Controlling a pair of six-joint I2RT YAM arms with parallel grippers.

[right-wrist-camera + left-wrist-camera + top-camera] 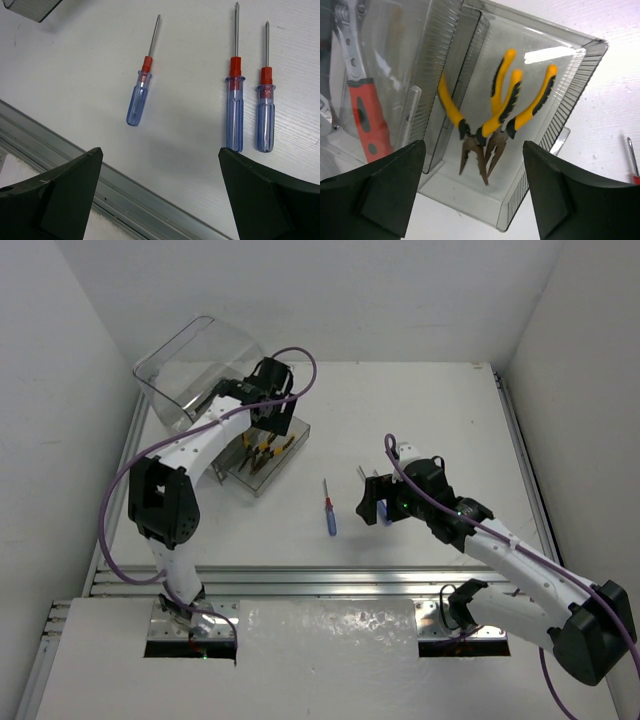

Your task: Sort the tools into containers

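Observation:
Two yellow-handled pliers lie side by side in a clear tray, jaws pointing toward me. My left gripper hangs open just above them, fingers spread wide with nothing between. In the neighbouring clear compartment lies a red-handled tool with a silver shaft. From above, the left gripper sits over the tray. My right gripper is open over the table, near three blue-handled screwdrivers. One screwdriver lies left of the right gripper.
A large clear box lies tilted at the back left, behind the tray. An aluminium rail runs along the table's near edge and shows under the right gripper as the rail. White walls close in the left, back and right.

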